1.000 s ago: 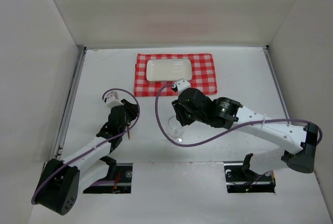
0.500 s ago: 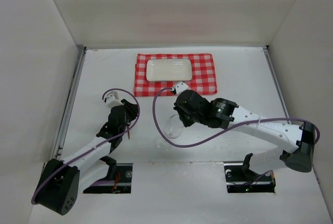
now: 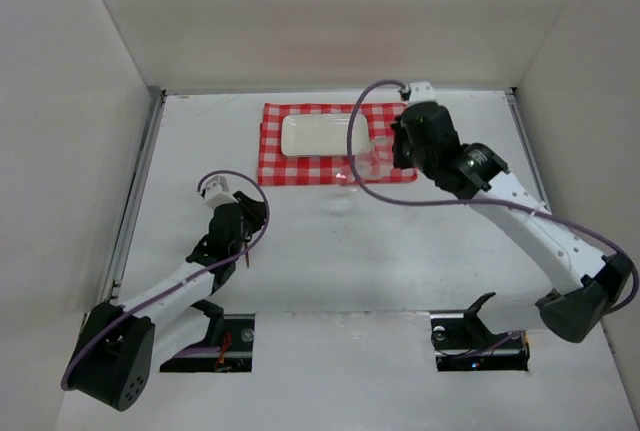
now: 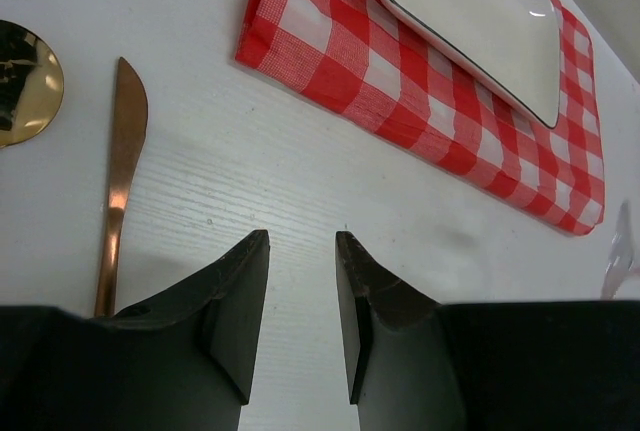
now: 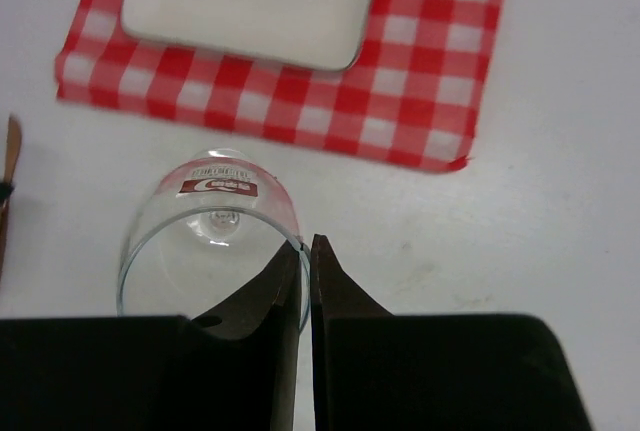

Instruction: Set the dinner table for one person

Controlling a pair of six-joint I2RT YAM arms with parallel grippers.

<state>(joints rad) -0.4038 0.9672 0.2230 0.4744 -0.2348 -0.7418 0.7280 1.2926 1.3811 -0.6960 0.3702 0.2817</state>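
My right gripper (image 5: 307, 241) is shut on the rim of a clear stemmed glass (image 5: 210, 221) with a red label, one finger inside the bowl and one outside. It holds the glass (image 3: 365, 166) above the dinner table (image 3: 450, 251), over the front right part of the red-and-white checked cloth (image 3: 390, 126). A white rectangular plate (image 3: 320, 134) lies on the cloth. My left gripper (image 4: 300, 236) hovers low over the table, open a little, with nothing between its fingers. A copper knife (image 4: 120, 171) and a gold spoon (image 4: 25, 81) lie to its left.
White walls (image 3: 80, 101) enclose the table on the left, back and right. Metal edge strips (image 3: 135, 191) run along its sides. Purple cables (image 3: 380, 111) loop off both arms. The two arm bases sit at the near edge.
My right gripper closed on the glass rim, then lifted the glass from the table's middle and carried it back and right to the cloth. The left arm stayed put.
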